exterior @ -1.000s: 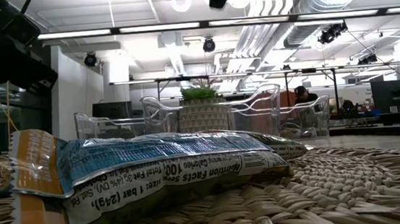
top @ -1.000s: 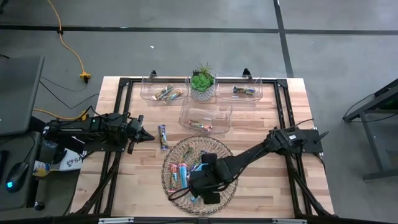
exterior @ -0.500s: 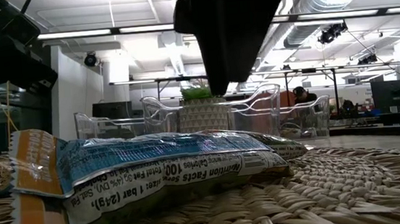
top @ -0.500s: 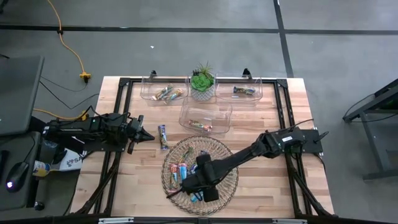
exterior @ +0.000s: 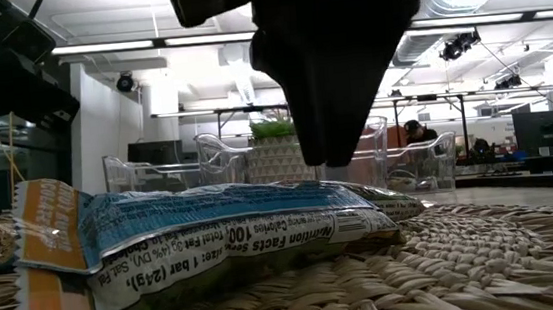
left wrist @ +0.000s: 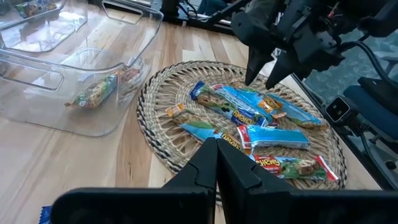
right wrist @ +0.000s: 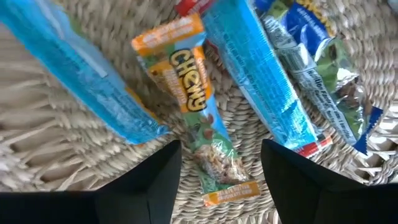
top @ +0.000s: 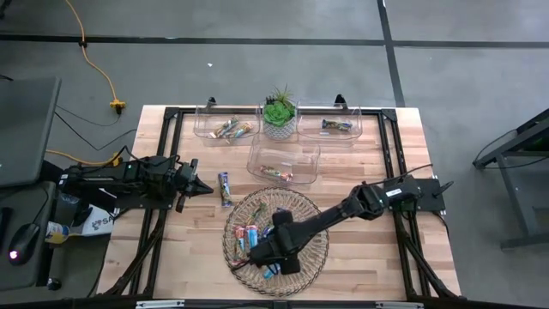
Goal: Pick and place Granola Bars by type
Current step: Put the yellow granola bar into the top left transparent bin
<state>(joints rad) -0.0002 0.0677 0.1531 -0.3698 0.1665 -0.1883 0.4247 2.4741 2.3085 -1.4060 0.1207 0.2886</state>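
Right now the orange-ended granola bar (right wrist: 198,118) lies on the wicker tray (top: 309,206) at lower centre of the high view, flanked closely by blue bars (right wrist: 261,74). Above it the right hand (right wrist: 221,171) hangs half open, empty. Closing could catch a neighbour's wrapper. The left hand (left wrist: 216,163), shut, waits at left over the bench (top: 171,249).

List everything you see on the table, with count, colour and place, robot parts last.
Round woven wicker tray: one, tan, front centre.
Wrapped granola bars: several, mostly blue, one orange-green, on the tray.
Loose wrapped bar: one, blue-purple, on bare wood left of the tray.
Clear plastic rectangular bins: three, at the back and middle, each holding bars.
Potted green plant: one, between the two back bins.
Left gripper: shut, beside the loose bar.
Right gripper: open, over the orange-green bar.
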